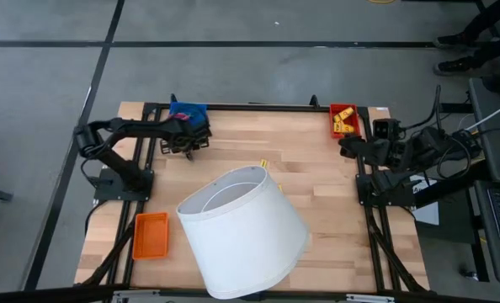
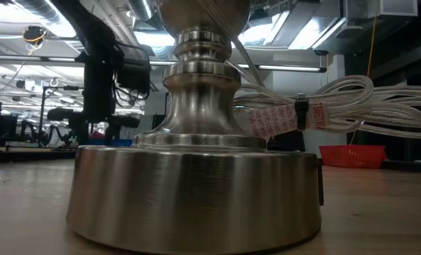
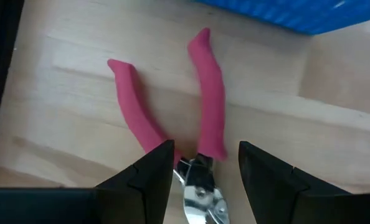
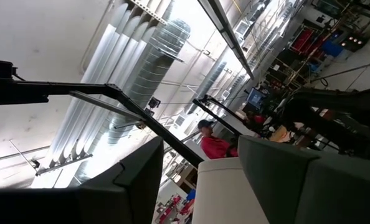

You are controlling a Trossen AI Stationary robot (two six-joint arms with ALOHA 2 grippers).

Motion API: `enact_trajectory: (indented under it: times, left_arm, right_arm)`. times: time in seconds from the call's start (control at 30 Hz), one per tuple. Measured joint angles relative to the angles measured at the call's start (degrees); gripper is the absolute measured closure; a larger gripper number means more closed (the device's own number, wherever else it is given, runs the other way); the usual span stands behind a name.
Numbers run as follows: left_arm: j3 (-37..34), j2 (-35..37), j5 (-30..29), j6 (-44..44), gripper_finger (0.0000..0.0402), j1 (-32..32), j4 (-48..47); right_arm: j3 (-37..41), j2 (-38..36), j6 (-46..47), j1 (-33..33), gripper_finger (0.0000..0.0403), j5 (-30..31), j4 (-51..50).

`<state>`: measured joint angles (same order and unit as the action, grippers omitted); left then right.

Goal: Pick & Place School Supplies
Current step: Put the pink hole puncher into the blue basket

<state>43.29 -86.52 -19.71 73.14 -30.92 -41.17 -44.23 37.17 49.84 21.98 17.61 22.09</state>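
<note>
left gripper [image 3: 200,168] jaws spread, straddling pink-handled scissors [image 3: 197,118]

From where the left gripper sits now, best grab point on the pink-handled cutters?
Probably at the metal pivot where the pink-handled cutters narrow, coming from straight above. The left gripper already straddles that neck with open fingers; the handles splay apart toward the blue tray, too wide to pinch.

Grey floor [image 1: 250,25] crossed by dark seams fills the upper frame around the pale wooden desk [image 1: 317,181]. Overhead, silver ducting [image 4: 141,81] and strip lights [image 2: 288,67] run beneath a bright industrial ceiling; workstations crowd the left distance.
</note>
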Motion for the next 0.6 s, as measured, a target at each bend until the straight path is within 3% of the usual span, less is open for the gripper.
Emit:
enact_trajectory:
  times: [0.37,0.6]
  left_arm:
    - [0.07,-5.40,-0.76,-2.10,0.0237,0.02,5.82]
    - [0.15,-6.49,-0.94,-2.42,0.0308,0.09,6.84]
  right_arm:
    - [-0.02,0.00,-1.25,1.55,0.0190,1.50,1.20]
    - [-0.02,0.07,-1.25,1.55,0.0190,1.50,1.33]
